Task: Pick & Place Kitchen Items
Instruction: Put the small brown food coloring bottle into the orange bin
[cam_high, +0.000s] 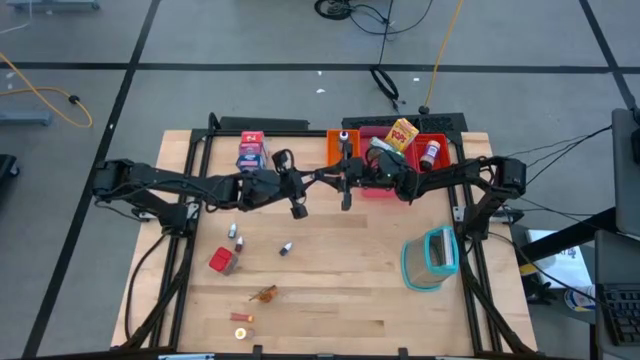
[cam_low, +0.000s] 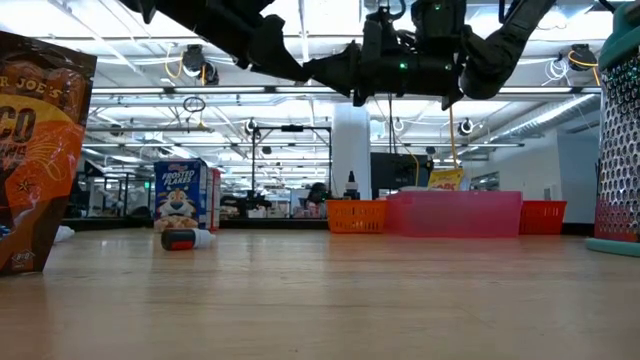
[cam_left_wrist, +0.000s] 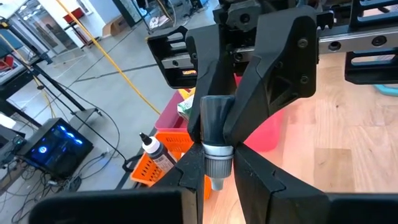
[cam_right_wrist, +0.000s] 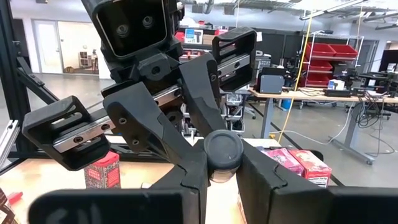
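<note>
Trays (cam_high: 436, 146) along the table's far edge, right of centre, holding a carton (cam_high: 403, 133) and a bottle (cam_high: 431, 152). Another carton (cam_high: 251, 151) to their left. Cube (cam_high: 222, 261) front left; container (cam_high: 432, 258) front right.

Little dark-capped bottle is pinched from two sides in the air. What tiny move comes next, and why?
Probably the left end effector should open. Both it and the right end effector pinch the small dark-capped bottle in mid-air, and the right arm is nearer the pink plastic tray.
</note>
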